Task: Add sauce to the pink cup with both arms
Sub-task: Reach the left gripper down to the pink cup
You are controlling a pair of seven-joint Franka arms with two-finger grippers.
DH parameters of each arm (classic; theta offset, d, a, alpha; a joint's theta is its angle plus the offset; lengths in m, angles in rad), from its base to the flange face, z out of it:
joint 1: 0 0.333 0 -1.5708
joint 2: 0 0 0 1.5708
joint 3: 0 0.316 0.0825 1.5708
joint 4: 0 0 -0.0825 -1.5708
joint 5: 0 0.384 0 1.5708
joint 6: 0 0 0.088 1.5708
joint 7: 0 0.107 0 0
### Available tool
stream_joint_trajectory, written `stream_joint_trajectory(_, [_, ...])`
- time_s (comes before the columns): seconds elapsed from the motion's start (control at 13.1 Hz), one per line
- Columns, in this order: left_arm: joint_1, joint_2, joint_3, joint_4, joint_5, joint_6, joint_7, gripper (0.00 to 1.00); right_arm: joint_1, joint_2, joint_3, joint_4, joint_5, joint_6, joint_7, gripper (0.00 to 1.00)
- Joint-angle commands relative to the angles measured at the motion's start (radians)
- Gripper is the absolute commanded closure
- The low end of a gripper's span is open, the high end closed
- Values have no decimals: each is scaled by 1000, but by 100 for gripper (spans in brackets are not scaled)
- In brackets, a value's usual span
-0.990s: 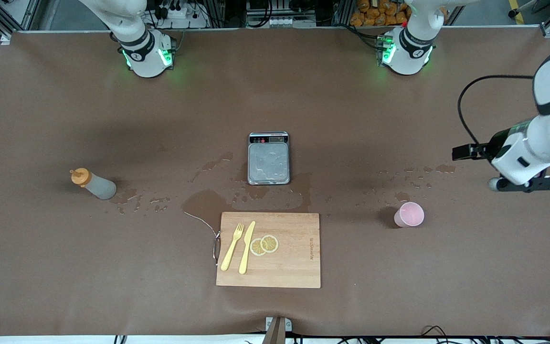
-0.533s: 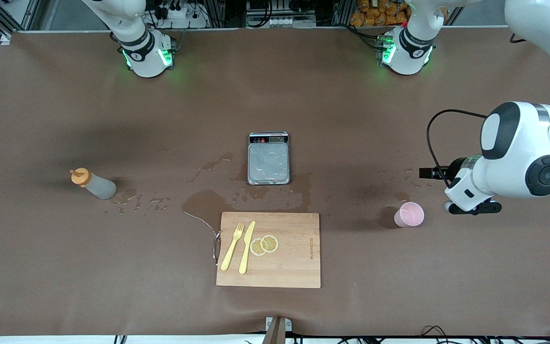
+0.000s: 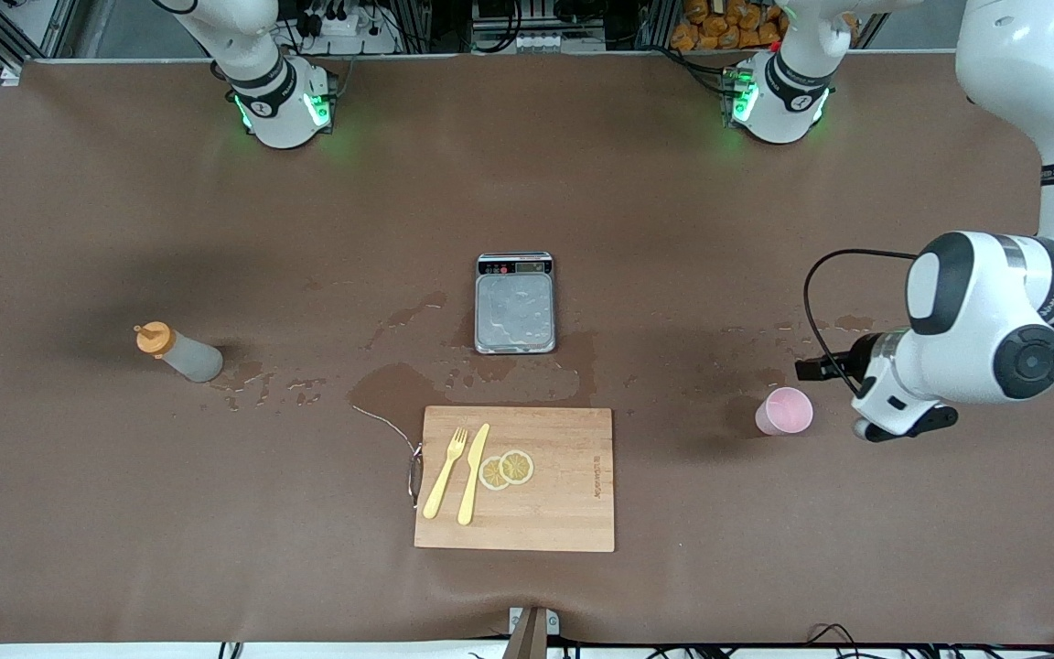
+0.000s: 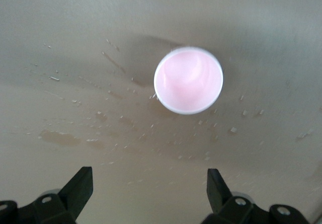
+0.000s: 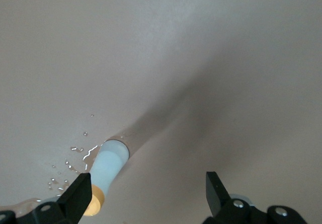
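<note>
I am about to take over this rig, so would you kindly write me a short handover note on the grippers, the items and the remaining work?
Left gripper: open, empty, above the table beside the pink cup, not touching it.
Right gripper: open, empty, over the sauce bottle.
The cup stands upright toward the left arm's end of the table and looks empty. The bottle stands untouched toward the right arm's end.
Done: both arms approaching their items.
Left: grasp cup, grasp bottle, bring them together, squeeze sauce in.

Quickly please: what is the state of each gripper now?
Left gripper: open, empty, above the pink cup.
Right gripper: open, empty, above the sauce.
</note>
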Motion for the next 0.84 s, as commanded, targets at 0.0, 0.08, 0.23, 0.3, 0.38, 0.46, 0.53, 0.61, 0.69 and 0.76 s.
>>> stream_joint_trajectory(0.0, [22,19,2,19,-72,43,-107,0,-62,94,20,40,131,-23,41,0])
stream_joint_trajectory(0.08, [16,35,3,20,-62,69,-212,0,-79,111,20,40,174,-23,49,0])
stream_joint_trajectory(0.23, [5,69,-1,20,41,101,-325,0,-101,146,20,40,267,-37,87,0])
stream_joint_trajectory(0.3, [1,77,-1,20,52,104,-352,0,-117,169,20,40,333,-37,105,0])
stream_joint_trajectory(0.38, [5,89,0,20,49,109,-375,0,-131,193,20,40,389,-37,116,0])
stream_joint_trajectory(0.46, [10,101,0,28,47,121,-391,0,-136,216,20,40,424,-45,130,0])
stream_joint_trajectory(0.53, [10,115,0,43,47,123,-399,0,-139,239,20,40,446,-54,141,0])
stream_joint_trajectory(0.61, [4,126,0,57,47,123,-408,0,-145,265,20,41,469,-69,156,0])
stream_joint_trajectory(0.69, [4,135,0,62,47,124,-411,0,-153,291,20,56,502,-90,177,0])
stream_joint_trajectory(0.76, [1,141,0,62,49,132,-413,0,-153,313,20,70,524,-113,202,0])
